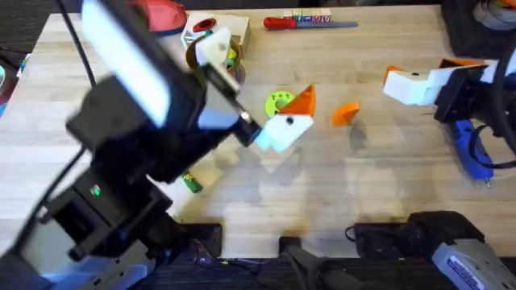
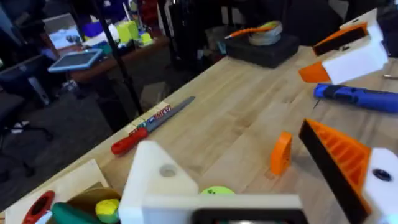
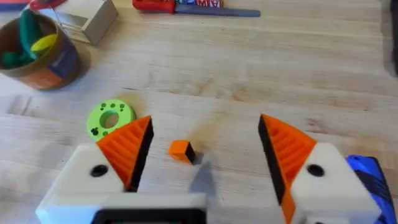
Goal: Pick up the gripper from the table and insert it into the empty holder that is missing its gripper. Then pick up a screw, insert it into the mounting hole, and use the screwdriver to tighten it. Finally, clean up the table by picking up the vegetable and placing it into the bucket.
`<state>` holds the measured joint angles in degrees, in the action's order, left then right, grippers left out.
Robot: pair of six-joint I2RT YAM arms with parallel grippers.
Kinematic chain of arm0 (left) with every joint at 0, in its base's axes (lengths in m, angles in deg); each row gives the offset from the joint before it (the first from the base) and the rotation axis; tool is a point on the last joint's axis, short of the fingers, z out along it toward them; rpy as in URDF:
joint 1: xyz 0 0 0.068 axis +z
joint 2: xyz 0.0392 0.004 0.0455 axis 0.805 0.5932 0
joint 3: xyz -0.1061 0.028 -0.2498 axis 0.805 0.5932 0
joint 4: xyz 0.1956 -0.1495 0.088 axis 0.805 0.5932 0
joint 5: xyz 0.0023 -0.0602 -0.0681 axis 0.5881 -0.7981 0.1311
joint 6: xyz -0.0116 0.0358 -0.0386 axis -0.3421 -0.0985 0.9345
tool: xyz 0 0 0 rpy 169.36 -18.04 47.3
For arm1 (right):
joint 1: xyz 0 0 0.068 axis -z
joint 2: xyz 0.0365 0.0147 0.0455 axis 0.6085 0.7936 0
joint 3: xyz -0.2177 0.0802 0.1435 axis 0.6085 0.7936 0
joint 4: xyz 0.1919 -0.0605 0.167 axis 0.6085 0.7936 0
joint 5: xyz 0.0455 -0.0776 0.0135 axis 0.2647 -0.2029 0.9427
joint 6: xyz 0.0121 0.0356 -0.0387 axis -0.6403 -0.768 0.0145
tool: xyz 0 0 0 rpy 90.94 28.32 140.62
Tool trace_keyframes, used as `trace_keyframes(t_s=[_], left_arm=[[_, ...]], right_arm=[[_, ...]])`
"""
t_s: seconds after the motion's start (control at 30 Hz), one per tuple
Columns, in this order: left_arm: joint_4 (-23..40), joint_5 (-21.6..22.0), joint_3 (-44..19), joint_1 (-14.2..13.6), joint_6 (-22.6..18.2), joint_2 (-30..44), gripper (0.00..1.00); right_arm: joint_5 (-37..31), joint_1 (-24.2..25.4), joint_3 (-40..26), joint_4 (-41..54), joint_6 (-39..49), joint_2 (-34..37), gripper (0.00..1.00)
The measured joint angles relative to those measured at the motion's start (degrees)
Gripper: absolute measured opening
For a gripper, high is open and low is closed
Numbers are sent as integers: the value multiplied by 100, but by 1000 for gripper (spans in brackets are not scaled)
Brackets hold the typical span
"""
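Observation:
The orange gripper point(image 1: 345, 113) point(image 2: 281, 152) point(image 3: 181, 150) lies on the table right of centre. My left gripper point(image 1: 250, 89) point(image 2: 227, 137) hovers open to its left. One of its fingers is the bare white holder point(image 2: 158, 180) point(image 1: 214, 48); the other carries an orange pad. My right gripper point(image 1: 435, 76) point(image 3: 205, 155) is open to the right, with pads on both fingers. The blue screwdriver point(image 1: 468, 149) point(image 2: 357, 98) lies near the right edge. The green vegetable point(image 1: 191, 183) rests by the left arm. The bucket point(image 3: 37, 56) point(image 2: 93, 202) stands at the back. The screw is out of view.
A green-yellow ring point(image 1: 278, 102) point(image 3: 111, 116) lies just left of the orange piece. A red-handled file point(image 1: 282, 22) point(image 3: 155, 5) and a white box point(image 1: 234, 32) point(image 3: 93, 18) sit along the far edge. The left arm looms large over the table's left half.

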<state>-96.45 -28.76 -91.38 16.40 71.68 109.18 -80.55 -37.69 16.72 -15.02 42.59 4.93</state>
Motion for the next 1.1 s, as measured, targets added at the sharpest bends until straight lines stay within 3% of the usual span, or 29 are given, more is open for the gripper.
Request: trace_keyframes(t_s=[0.17,0.5,0.67,0.87,1.1], left_arm=[[-774,-167,1324,0,-4,-1021,988],[-641,-207,2572,85,54,-3013,987],[-12,-212,2660,350,108,-3758,987],[1002,-356,2660,703,138,-3801,986],[1089,-406,2660,1295,140,-3782,986]], right_arm=[[0,0,0,2,0,0,990],[0,0,0,1,0,0,991],[0,0,0,2,0,2,991],[0,0,0,2,0,0,991],[0,0,0,2,0,0,991]])
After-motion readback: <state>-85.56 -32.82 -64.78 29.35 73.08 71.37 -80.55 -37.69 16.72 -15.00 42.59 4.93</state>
